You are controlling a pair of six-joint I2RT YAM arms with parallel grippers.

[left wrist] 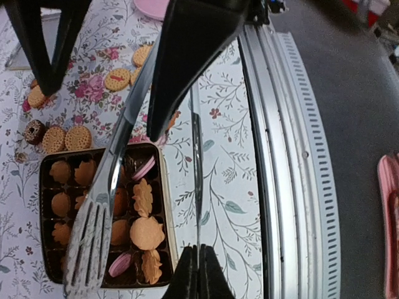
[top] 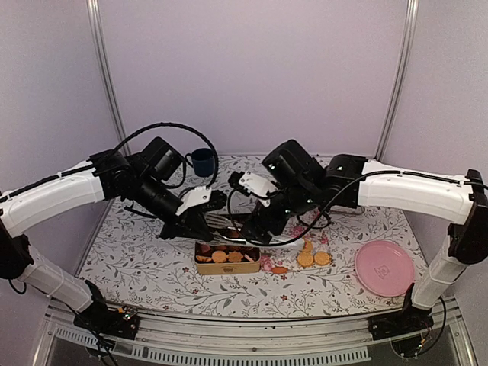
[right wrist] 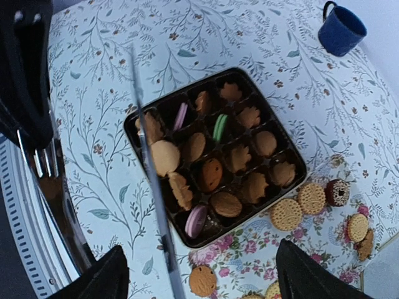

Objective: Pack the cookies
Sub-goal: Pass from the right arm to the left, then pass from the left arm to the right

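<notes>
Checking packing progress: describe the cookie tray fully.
The tray is dark brown, split into small compartments, plastic-looking, lying flat on the floral tablecloth. Most compartments hold golden cookies; pink ones and a green one stand on edge. Beside it lie loose cookies. A fork hangs over it; contact unclear.

My left gripper (left wrist: 197, 273) sits at the bottom edge, fingertips pinched together on a thin steel strip (left wrist: 196, 168) seen edge-on. Beside it a fork (left wrist: 93, 224) hangs over the tray (left wrist: 169, 218), tines toward me. The tray's compartments hold cookies (left wrist: 146, 232), golden ones and two pink. More lie loose on the floral cloth (left wrist: 218, 205) beyond, among them a dark brown cookie (left wrist: 34, 131). My right gripper (left wrist: 101, 117) hangs above, fingers spread wide.
</notes>
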